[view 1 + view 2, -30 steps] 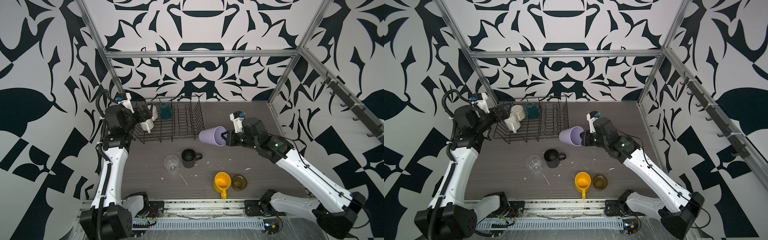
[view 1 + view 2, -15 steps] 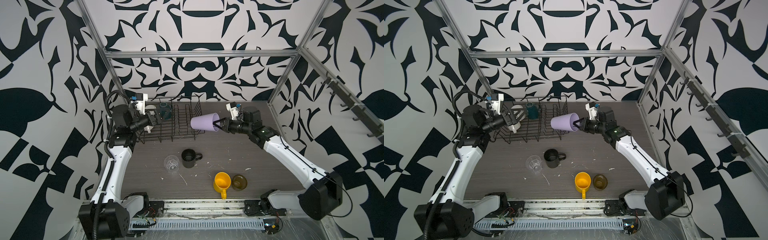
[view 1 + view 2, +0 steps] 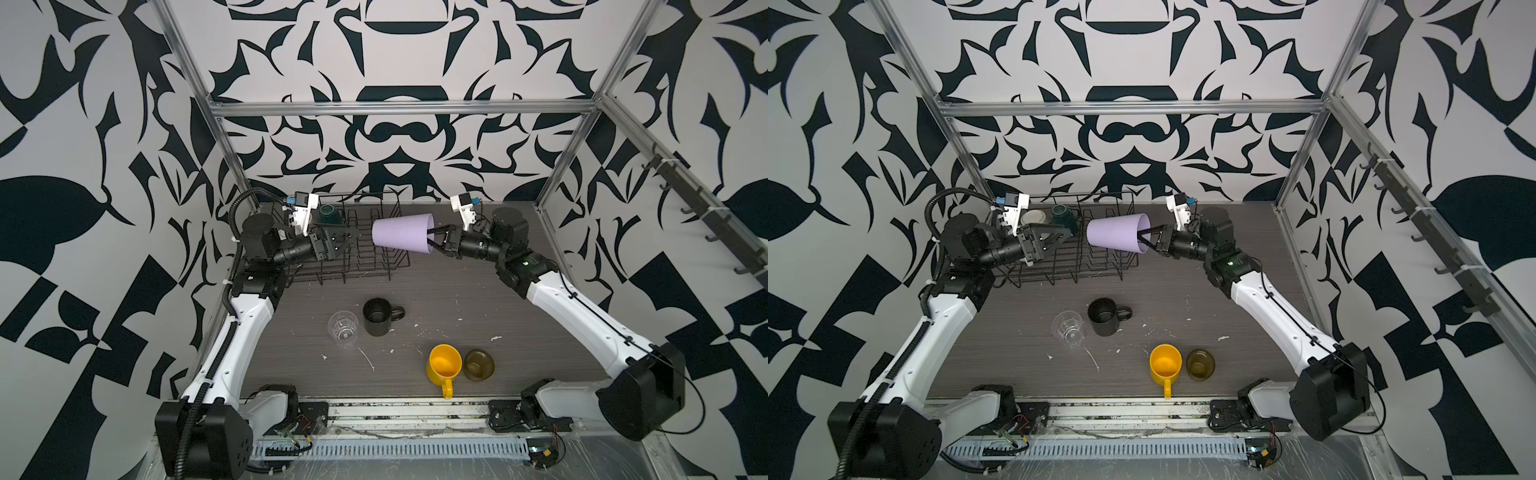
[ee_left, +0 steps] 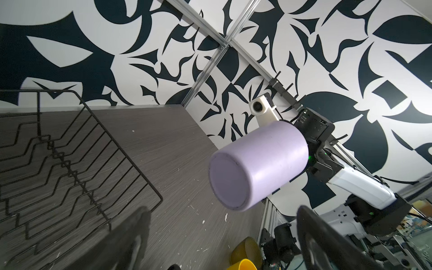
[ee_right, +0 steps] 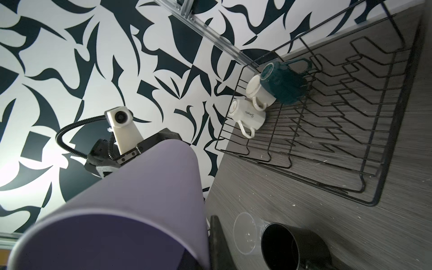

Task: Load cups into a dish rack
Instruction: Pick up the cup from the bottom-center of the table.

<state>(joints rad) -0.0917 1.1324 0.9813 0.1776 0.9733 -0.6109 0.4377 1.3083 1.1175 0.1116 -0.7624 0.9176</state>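
Lilac tumbler (image 3: 401,237) held sideways in the air, near the dish rack (image 3: 361,274): likely a handover
Right gripper (image 3: 432,239) pinches its rim; left gripper (image 3: 347,244), spread wide and empty, faces the base and should next close around it.

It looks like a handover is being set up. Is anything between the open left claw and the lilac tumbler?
Nothing visible. The left claw, jaws open, faces the base of the lilac tumbler across open air above the dish rack. The right claw pinches the tumbler's rim on the far side.
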